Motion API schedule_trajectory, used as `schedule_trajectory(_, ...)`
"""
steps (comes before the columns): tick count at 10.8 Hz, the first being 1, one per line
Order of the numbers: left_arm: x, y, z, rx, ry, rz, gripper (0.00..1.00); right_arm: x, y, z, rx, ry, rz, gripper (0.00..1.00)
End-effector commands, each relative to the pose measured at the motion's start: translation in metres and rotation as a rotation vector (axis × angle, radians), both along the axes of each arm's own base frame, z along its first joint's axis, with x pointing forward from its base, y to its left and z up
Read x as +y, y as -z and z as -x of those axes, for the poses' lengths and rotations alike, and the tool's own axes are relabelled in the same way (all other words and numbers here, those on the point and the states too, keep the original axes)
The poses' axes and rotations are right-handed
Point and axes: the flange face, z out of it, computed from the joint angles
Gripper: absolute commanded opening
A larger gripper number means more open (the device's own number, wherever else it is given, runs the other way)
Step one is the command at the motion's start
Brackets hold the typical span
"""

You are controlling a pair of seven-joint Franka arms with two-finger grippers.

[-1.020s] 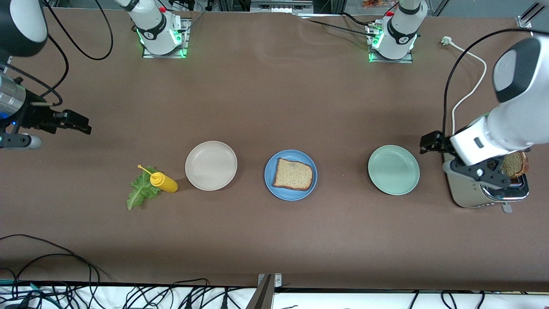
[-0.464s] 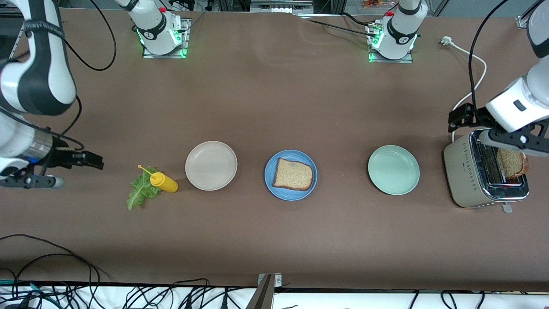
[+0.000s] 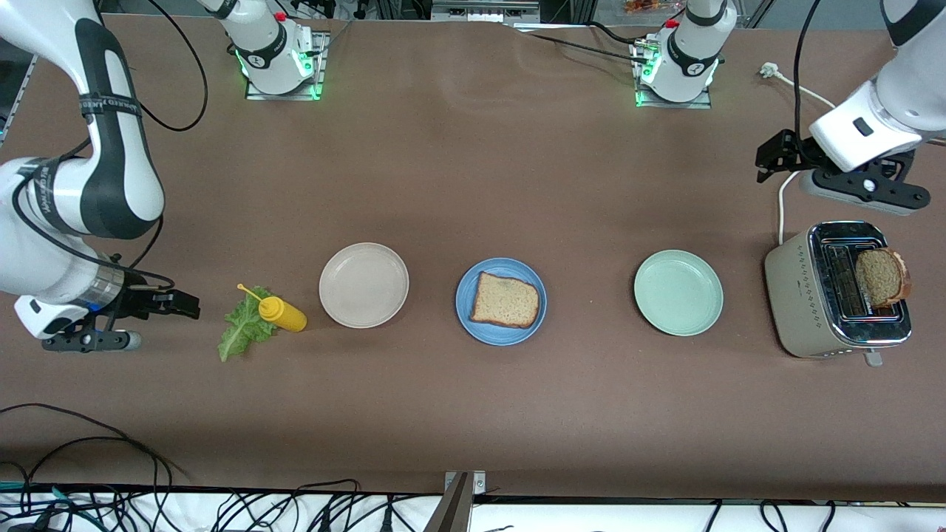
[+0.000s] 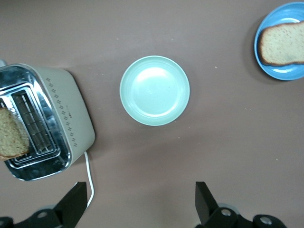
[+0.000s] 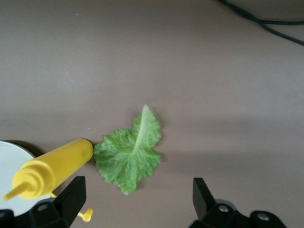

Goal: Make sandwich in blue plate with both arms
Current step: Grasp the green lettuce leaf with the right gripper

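I see the blue plate (image 3: 501, 301) at the middle of the worktop (image 3: 473, 185) with one bread slice (image 3: 505, 300) lying flat on it. A second bread slice (image 3: 881, 276) stands in a slot of the toaster (image 3: 834, 292) at the left arm's end of the worktop, its upper part showing above the chrome top. Between the toaster and the blue plate sits the mint-green plate (image 3: 678, 292), with nothing on it. Toward the right arm's end, the beige-white plate (image 3: 363, 284) is beside the blue one, and just beside that lies a yellow squeeze bottle (image 3: 279, 313) on its side, its body touching the lettuce leaf (image 3: 242, 332), which lies flat on the worktop.

My left hand (image 3: 776, 153) hangs in the air over bare worktop close to the toaster, fingers spread wide and holding nothing; in its wrist view the two fingertips (image 4: 205, 202) frame the mint-green plate and the toaster's white cable. My right hand (image 3: 177, 304) is well above the worktop just beside the lettuce leaf, on the side away from the bottle, released as well, with the leaf showing between its spread fingertips (image 5: 203, 198) in its wrist view.
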Motion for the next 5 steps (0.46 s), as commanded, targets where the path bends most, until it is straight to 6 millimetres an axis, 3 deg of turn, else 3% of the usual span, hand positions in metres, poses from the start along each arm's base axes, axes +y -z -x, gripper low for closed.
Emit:
schedule_trajectory(1, -0.016, -0.006, 0.004, -0.028, 0.021, 0.0, 1.0, -0.008, 0.027, -0.011, -0.03, -0.04, -0.028, 1.0)
schedule_trajectory(5, -0.017, -0.006, 0.001, -0.026, 0.018, 0.01, 1.0, -0.023, 0.077, -0.02, -0.063, -0.088, -0.061, 1.0)
